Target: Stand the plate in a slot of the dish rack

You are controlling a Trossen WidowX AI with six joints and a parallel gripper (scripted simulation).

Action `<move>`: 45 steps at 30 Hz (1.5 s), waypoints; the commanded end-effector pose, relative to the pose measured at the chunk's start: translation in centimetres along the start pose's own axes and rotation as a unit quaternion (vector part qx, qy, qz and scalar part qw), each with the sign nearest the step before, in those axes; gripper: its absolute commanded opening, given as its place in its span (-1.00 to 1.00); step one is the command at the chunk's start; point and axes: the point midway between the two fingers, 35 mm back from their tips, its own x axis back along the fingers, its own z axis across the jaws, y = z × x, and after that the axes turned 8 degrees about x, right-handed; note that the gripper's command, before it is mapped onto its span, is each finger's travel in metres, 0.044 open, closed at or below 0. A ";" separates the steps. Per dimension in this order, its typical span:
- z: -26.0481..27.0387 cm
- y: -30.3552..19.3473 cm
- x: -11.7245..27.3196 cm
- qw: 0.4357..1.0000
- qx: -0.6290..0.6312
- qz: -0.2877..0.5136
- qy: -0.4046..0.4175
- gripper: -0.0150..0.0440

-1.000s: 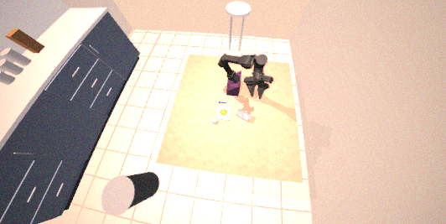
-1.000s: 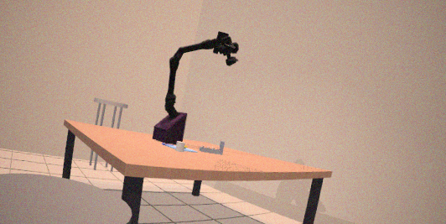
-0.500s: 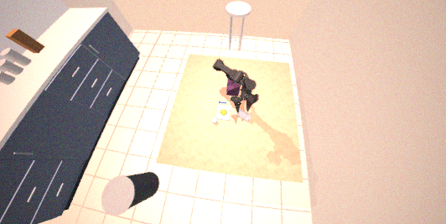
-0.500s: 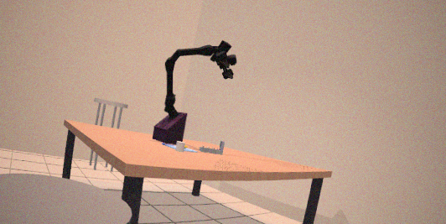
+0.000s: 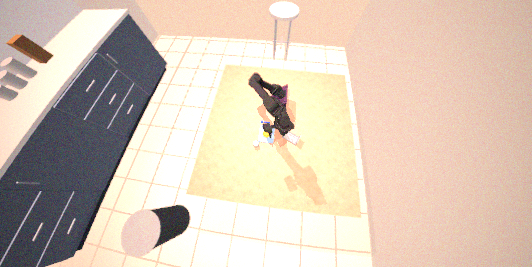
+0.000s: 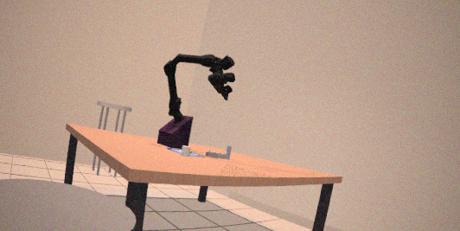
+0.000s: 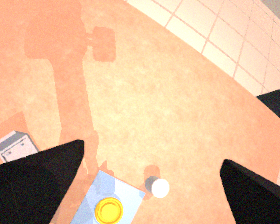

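A small round yellow plate [image 7: 108,211] lies flat on a pale-blue mat [image 7: 127,196]; the pincer [image 7: 151,189] hangs wide open, empty, above.

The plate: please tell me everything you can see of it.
The plate is small, round and yellow, with a slightly raised rim. It lies flat on a light blue mat on the orange table. A white cup stands apart beside it. The open gripper hangs well above it, touching nothing.

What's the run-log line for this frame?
phase: approach | gripper: open, empty, high above table | plate: flat on blue mat | dish rack: no plate in it
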 end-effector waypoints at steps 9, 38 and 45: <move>0.9 -9.1 -4.9 0.985 -0.098 0.128 0.067 0.86; 5.9 -23.9 -16.3 0.934 -0.207 0.269 0.114 0.86; 6.2 -24.2 -17.1 0.934 -0.207 0.269 0.114 0.86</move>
